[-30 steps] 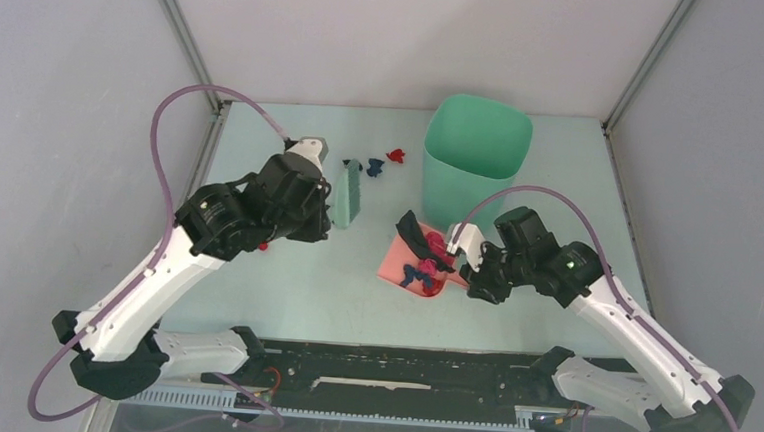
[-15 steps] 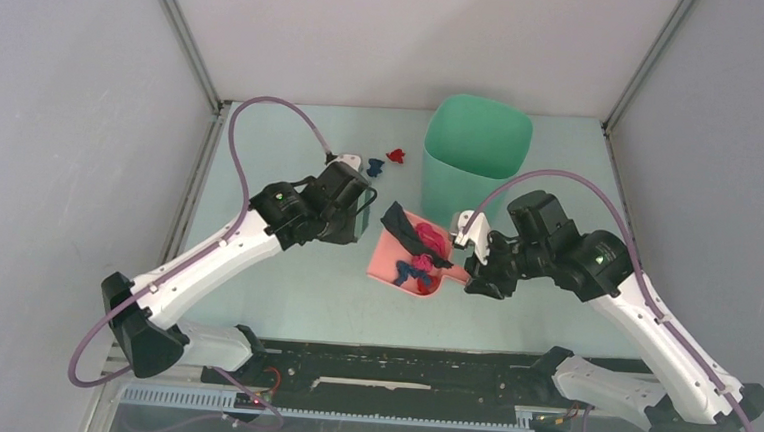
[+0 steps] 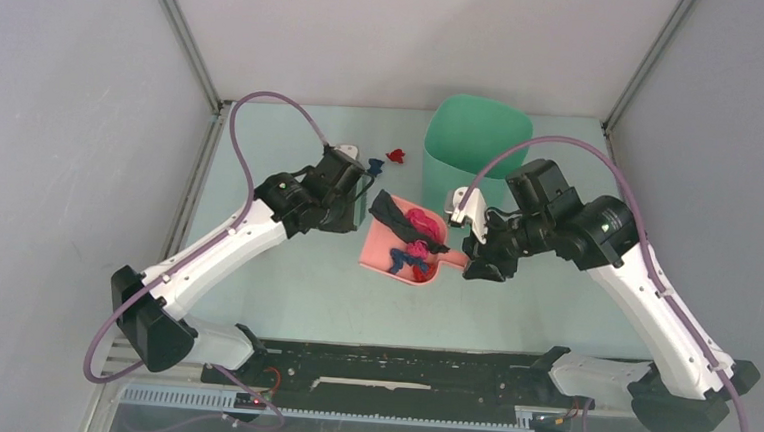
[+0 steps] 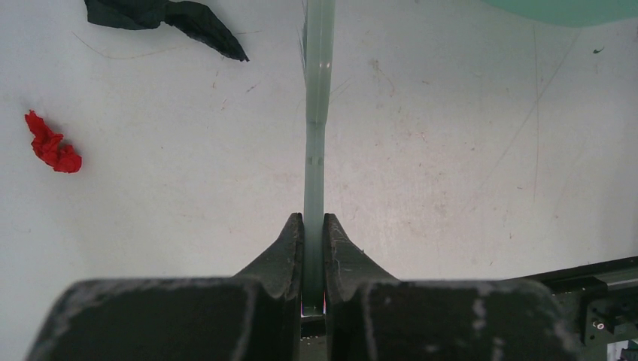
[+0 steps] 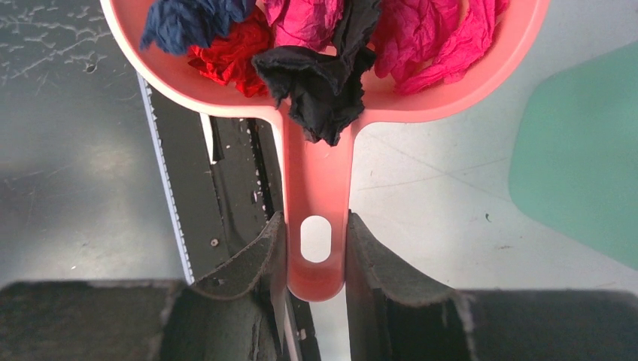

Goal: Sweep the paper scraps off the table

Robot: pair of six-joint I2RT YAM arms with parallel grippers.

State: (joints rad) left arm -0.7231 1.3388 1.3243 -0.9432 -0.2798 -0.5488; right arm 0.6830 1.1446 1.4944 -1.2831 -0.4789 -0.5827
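Note:
My right gripper [image 3: 468, 258] is shut on the handle of the pink dustpan [image 3: 381, 246], held tilted above the table [image 3: 283, 290]. In the right wrist view the fingers [image 5: 271, 248] clamp the handle [image 5: 316, 188]. The pan holds blue [image 5: 188, 19], red [image 5: 229, 56], black [image 5: 320, 83] and magenta [image 5: 436, 37] paper scraps. My left gripper [image 3: 348, 189] is shut on the green hand brush [image 4: 317, 113], seen edge-on. A dark blue scrap [image 3: 373, 165] and a red scrap [image 3: 396, 156] lie on the table behind it. The left wrist view shows a red scrap [image 4: 51, 143] and a dark scrap [image 4: 165, 15].
The tall mint-green bin [image 3: 477, 147] stands at the back right, just behind the dustpan and right arm. A black rail [image 3: 399, 362] runs along the near edge. Grey walls and metal posts enclose the table on three sides.
The left arm has lowered the brush. The right arm has carried the loaded dustpan up.

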